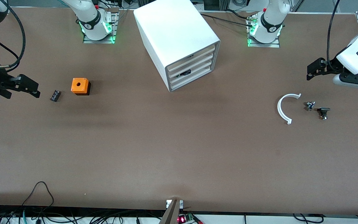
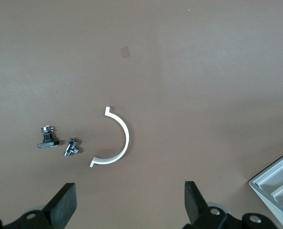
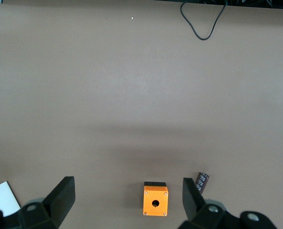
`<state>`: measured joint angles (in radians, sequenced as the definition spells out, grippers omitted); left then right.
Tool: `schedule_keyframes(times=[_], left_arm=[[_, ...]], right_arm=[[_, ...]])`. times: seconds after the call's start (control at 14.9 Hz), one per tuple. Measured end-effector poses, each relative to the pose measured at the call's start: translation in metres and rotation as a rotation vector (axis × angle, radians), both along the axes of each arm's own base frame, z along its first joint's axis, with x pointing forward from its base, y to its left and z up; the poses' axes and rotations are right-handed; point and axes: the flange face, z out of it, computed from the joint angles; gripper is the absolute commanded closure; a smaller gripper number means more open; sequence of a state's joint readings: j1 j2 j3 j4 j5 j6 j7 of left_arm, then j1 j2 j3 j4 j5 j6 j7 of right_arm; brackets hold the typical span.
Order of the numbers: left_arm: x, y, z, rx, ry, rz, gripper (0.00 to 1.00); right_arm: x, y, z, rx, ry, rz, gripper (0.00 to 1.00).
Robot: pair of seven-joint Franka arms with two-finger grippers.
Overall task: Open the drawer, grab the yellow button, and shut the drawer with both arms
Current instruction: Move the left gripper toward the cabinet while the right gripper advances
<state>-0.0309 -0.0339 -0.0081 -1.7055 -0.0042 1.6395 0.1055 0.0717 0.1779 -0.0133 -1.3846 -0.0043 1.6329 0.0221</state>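
One white boxy drawer cabinet (image 1: 179, 40) with four shallow drawers stands on the brown table (image 1: 166, 149) between the two arm bases, its front turned toward the front camera and the left arm's end. All four drawers sit pushed in; something dark shows through a gap in the front, too small to identify. The orange-yellow push button is not visible in any view.

Toward the right arm's end lie two things: one orange cube with a round hole (image 1: 80, 86) and, beside it, one small black rectangular component (image 1: 55, 95). Toward the left arm's end lie three: one white plastic half-ring (image 1: 286, 107), one small silvery metal fitting (image 1: 309, 105), and one small black part with a flat head (image 1: 323, 112).

The two white arms reach out to opposite ends of the table. The left gripper (image 1: 314, 70) hangs above the table near the half-ring, jaws spread wide and empty. The right gripper (image 1: 26, 85) hovers beside the black component, jaws likewise apart, holding nothing.
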Motion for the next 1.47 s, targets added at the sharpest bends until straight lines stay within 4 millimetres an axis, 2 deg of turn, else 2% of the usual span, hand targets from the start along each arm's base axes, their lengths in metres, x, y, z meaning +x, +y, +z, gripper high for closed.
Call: schedule_keyframes(times=[0.67, 1.0, 1.27, 1.47], left_arm=[[-0.001, 0.001, -0.002, 0.001, 0.018, 0.002, 0.0], [-0.002, -0.007, -0.005, -0.04, 0.032, -0.001, 0.0], [-0.017, -0.03, -0.018, -0.217, 0.194, -0.005, 0.0], [-0.028, -0.056, -0.035, -0.319, 0.347, -0.042, 0.0]], right_arm=[[0.002, 0.002, -0.007, 0.001, 0.012, -0.021, 0.0], [0.005, 0.003, -0.043, -0.005, 0.083, -0.022, 0.0], [0.008, 0.016, -0.071, -0.009, 0.131, 0.0, 0.0], [0.017, 0.032, -0.094, -0.01, 0.132, 0.023, 0.0]])
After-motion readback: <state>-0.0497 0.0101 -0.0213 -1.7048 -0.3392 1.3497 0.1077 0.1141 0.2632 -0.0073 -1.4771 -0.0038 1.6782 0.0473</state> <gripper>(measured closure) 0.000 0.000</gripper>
